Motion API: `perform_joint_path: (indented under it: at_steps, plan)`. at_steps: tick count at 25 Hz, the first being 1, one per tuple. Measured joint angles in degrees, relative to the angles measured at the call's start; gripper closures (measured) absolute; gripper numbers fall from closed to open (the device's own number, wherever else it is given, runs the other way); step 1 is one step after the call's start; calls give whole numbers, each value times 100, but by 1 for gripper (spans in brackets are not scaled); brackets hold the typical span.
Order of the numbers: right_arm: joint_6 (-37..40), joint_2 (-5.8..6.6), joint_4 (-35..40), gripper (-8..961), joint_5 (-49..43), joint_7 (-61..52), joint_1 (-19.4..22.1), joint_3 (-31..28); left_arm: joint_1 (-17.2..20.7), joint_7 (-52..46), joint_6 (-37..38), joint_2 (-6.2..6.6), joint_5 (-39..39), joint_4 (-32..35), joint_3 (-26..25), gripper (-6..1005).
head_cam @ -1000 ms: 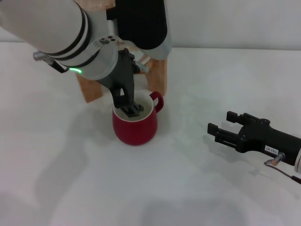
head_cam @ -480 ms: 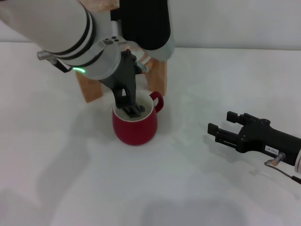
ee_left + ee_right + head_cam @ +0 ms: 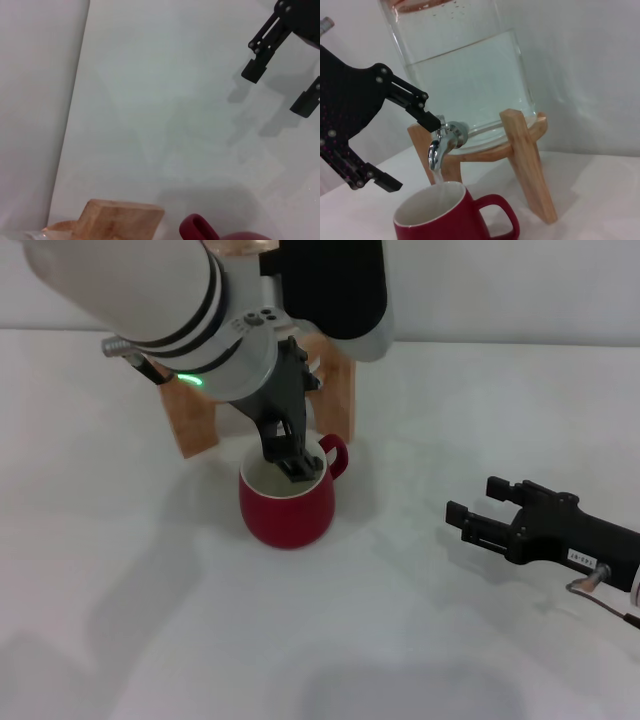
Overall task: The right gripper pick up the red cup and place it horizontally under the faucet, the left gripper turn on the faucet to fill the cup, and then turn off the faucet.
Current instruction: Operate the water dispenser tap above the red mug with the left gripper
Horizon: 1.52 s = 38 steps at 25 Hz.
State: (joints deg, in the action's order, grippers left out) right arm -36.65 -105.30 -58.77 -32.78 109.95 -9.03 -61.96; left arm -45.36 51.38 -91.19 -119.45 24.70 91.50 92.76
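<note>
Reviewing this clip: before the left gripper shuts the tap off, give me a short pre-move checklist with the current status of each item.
1. The red cup stands upright directly below the faucet spout: ok.
2. Water is running: ok, a thin stream falls from the spout into the cup in the right wrist view.
3. The left gripper is at the faucet, one finger reaching the tap's top: ok. Whether it actually holds the lever: cannot tell.
4. Fill level in the cup: cannot tell, the inside shows only cream wall near the rim.
5. The right gripper is open and held above the table, well away from the cup: ok.
6. The wooden stand under the water jar sits level: ok.
</note>
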Motion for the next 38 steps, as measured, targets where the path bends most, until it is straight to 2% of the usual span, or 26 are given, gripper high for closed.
perform_joint_path:
  at_steps: [38]
  plan:
    - [18, -25, 68, 185, 0, 0, 7, -62, -210, 2, 396, 10, -266, -281, 25, 118]
